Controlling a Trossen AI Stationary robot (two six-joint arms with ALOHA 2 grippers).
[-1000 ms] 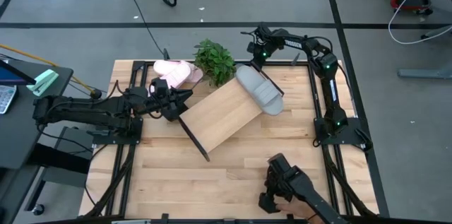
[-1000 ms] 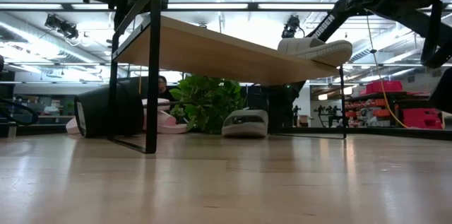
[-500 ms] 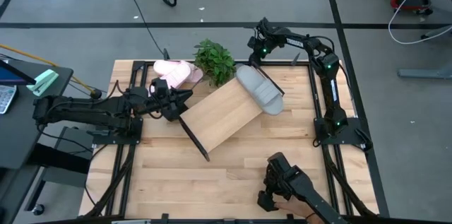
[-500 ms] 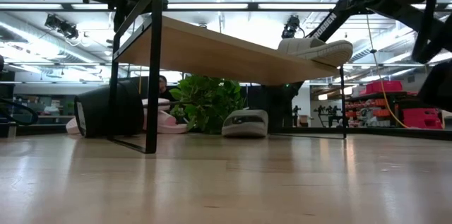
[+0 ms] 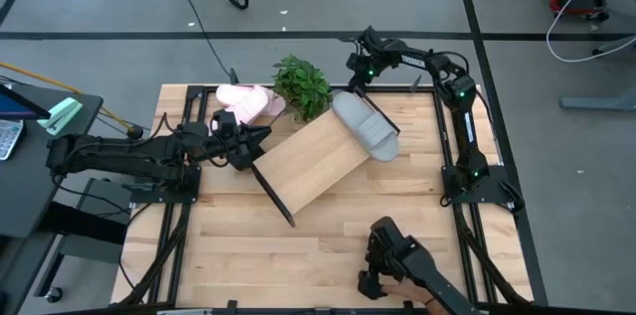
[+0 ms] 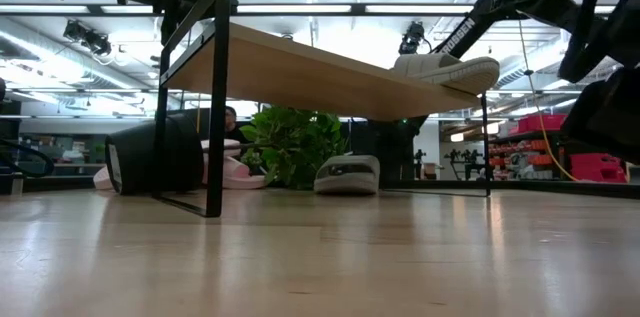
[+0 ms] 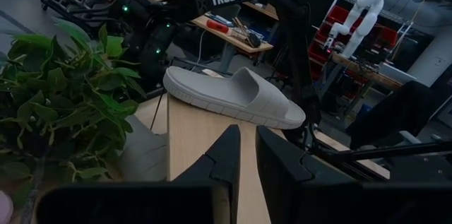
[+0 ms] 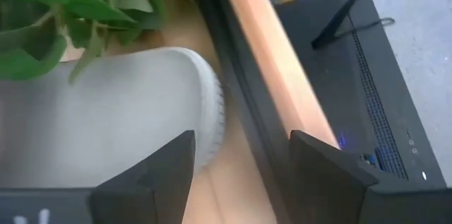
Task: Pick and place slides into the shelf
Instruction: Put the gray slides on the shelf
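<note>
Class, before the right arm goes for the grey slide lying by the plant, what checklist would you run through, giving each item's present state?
1. right gripper open: ok, fingers apart.
2. Gripper lined up on the table's grey slide: not yet, it lies off to the left of the fingers.
3. plant clear of the grasp: not ok, leaves overhang the slide.
4. shelf has room: ok, it carries only the shelved grey slide.
5. left gripper out of the way: ok, at the shelf's opposite end.
</note>
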